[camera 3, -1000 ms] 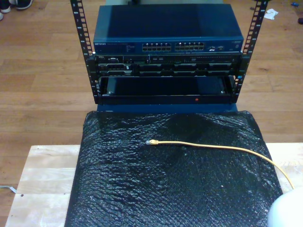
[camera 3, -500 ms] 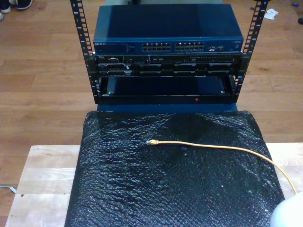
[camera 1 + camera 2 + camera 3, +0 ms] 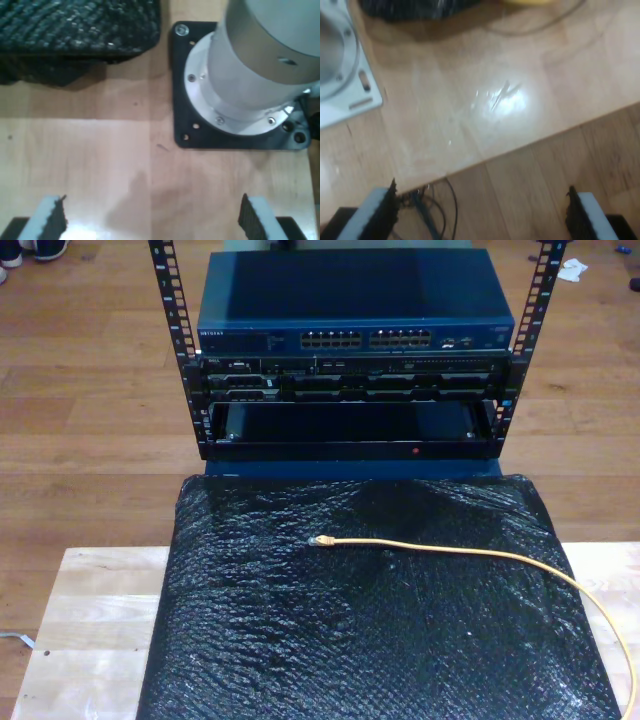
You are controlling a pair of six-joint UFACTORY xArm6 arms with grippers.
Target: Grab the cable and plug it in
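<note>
The yellow cable (image 3: 470, 552) lies on the black bubble-wrap mat (image 3: 300, 640). Its small clear plug (image 3: 318, 540) rests near the mat's middle, and the cord runs toward the exterior view's right and curves down off the mat's edge. My first gripper (image 3: 152, 225) is open above bare wooden tabletop, its pads (image 3: 54, 220) wide apart with nothing between them. My second gripper (image 3: 482, 215) is also open and empty, hovering over the table's edge and the floor. A blurred yellow patch (image 3: 530, 1), perhaps the cable, sits beside the mat there.
A rack (image 3: 180, 350) beyond the mat holds a blue network switch (image 3: 350, 300) with two rows of ports (image 3: 365, 339). A silver arm base (image 3: 255, 65) on a black plate stands close to my first gripper. A white base plate (image 3: 345, 95) lies near my second gripper.
A white rounded arm part at the exterior view's lower right corner has moved out of the picture. The cable and plug have not moved.
</note>
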